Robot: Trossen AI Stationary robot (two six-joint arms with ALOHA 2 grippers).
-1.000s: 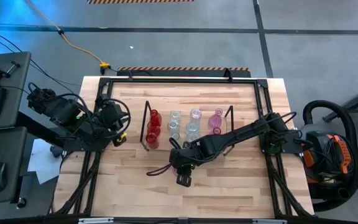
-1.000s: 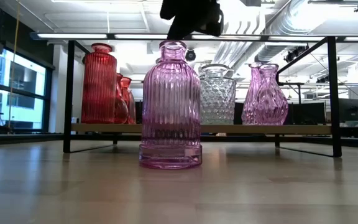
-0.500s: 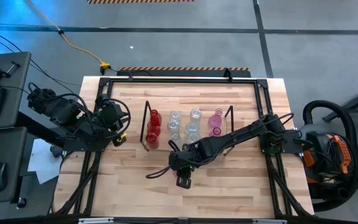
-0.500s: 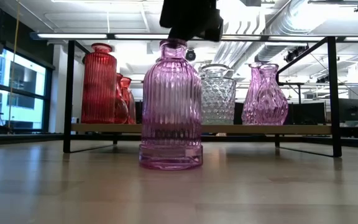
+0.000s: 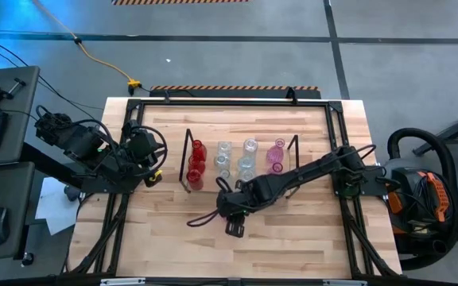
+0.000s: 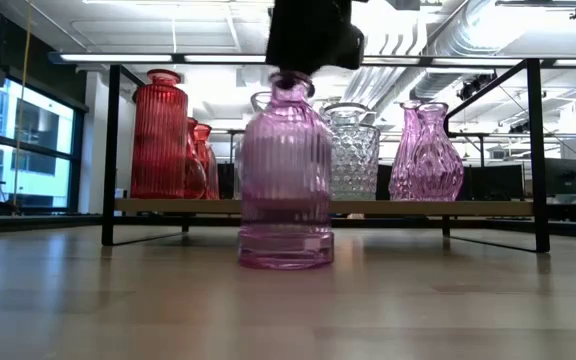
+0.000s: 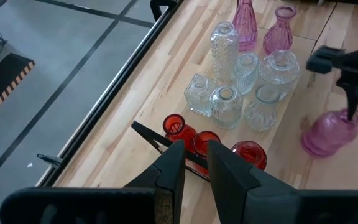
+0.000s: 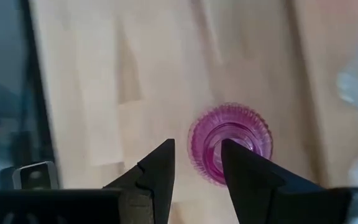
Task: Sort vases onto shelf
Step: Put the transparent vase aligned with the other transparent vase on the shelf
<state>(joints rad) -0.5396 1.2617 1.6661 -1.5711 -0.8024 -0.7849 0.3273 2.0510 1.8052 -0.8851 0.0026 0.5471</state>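
A pink ribbed vase stands on its base on the table, in front of the shelf. The shelf's board carries red vases at its left, clear ones in the middle and pink ones at its right. My right gripper hangs open directly over the ribbed vase, pointing steeply down. My left gripper waits raised by the table's left edge, with a narrow gap between its fingers and nothing in it. My right gripper comes from above. One fingertip stands at the vase's mouth, touching its rim. The other finger is outside the neck, apart from it. Whether the first fingertip reaches inside the mouth I cannot tell. The vase rests on the table.
A black metal frame edges the table. A dark cable loop hangs above the wood to the left of my right gripper. Bare wood stretches in front of the shelf toward the near edge.
My right gripper has sunk a little onto the pink ribbed vase's mouth. The vase has shifted slightly toward the table's right, still standing on its base.
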